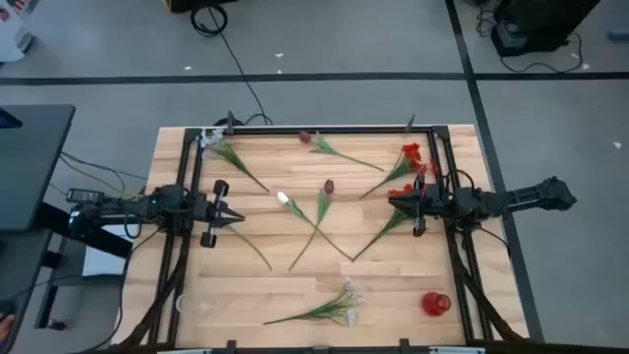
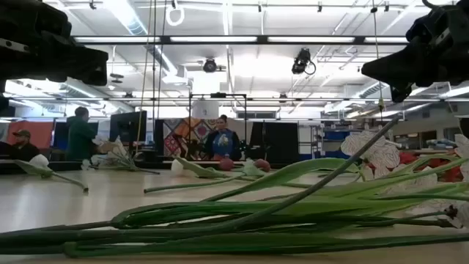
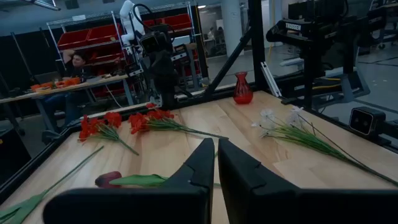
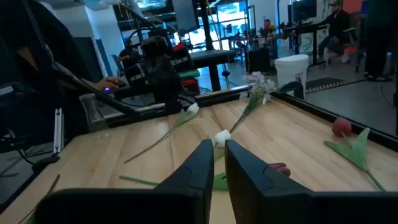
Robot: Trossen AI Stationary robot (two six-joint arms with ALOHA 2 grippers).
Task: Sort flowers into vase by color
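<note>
Left end effector [image 1: 236, 217]: hovered over worktop [image 1: 295, 285], fingers together, empty | right end effector [image 1: 393, 202]: hovered beside red flowers [image 1: 411, 157], fingers together

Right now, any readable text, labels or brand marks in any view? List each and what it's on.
None readable.
Pale marking on the right arm's dark housing, left wrist view: too blurred to read.
Red vase, flowers, wooden table: no lettering visible.
</note>
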